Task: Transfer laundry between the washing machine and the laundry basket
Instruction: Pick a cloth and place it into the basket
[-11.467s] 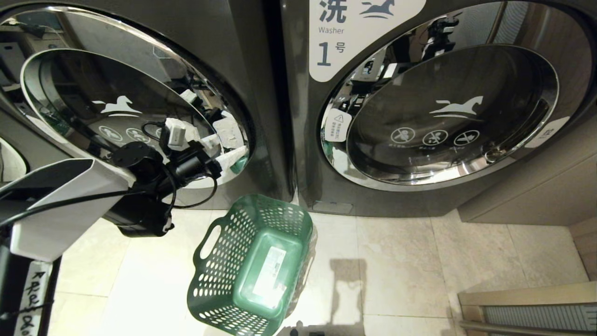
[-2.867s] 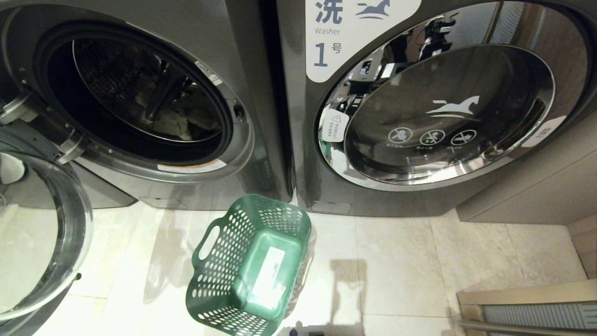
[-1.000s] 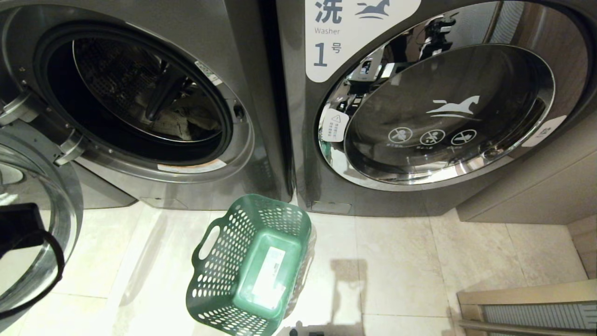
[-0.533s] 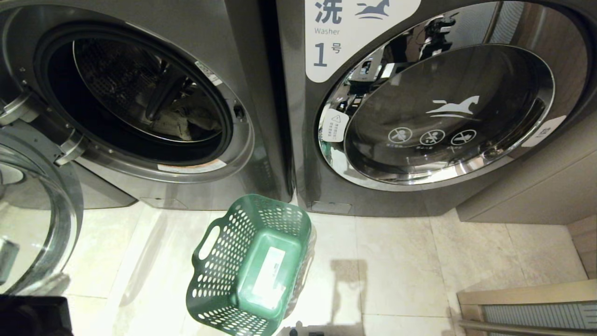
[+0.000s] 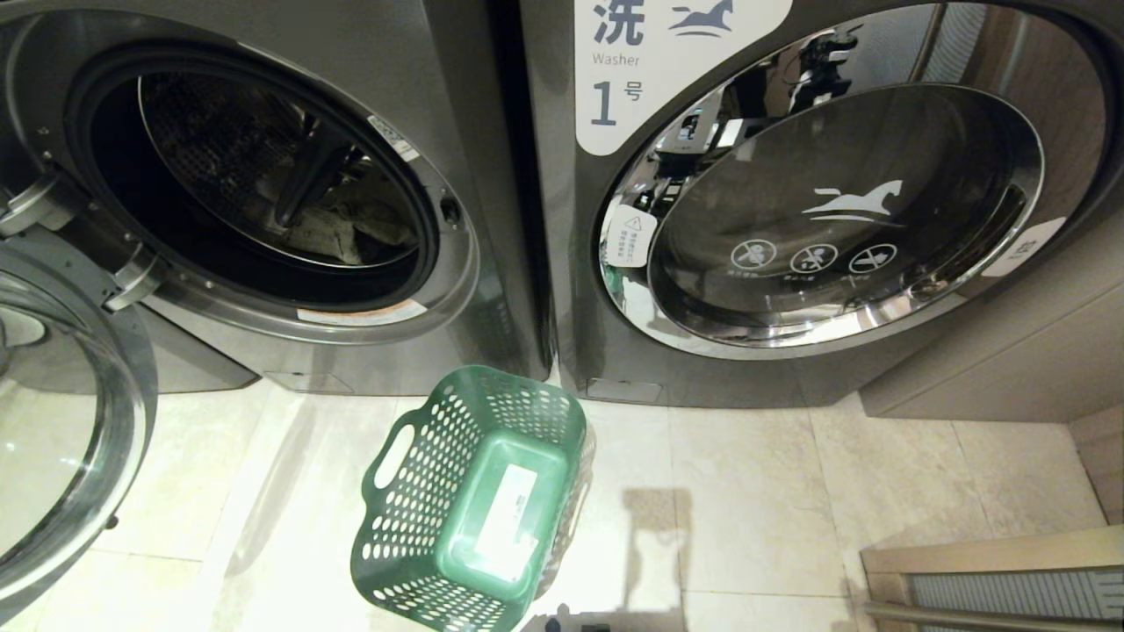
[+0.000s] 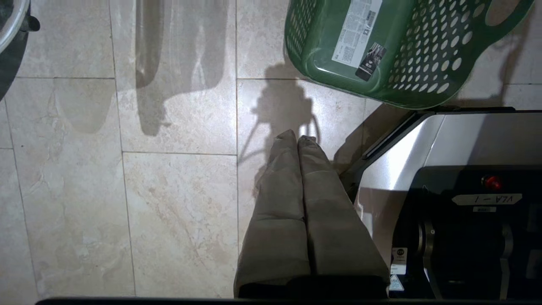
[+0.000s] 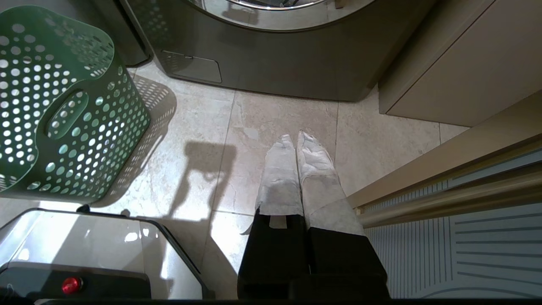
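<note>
**Desk:** What did your head camera show of the washing machine (image 5: 263, 175)?

**Caption writer:** You had a dark grey front-loader with its round chrome-rimmed glass door (image 5: 61, 439) swung wide at the left, the perforated steel drum bare to view. The laundry (image 5: 347, 230), soft crumpled cloth in pale beige and darker grey, lay low in the drum; how many pieces, you could hardly tell. A like machine marked Washer 1 (image 5: 790, 202) stood shut at its right.

**Desk:** And the basket?

**Caption writer:** Your green laundry basket (image 5: 474, 500), rectangular perforated plastic, sat on the pale stone-tile floor (image 5: 790, 509) before the gap between the machines, its long axis running from there back toward you, leaning left; a white sticker (image 5: 509, 522) lay on its base.

**Desk:** The claws?

**Caption writer:** Your left gripper (image 6: 297, 138) and right gripper (image 7: 295, 136) were both pressed together, empty, over the floor either side of the basket.
</note>
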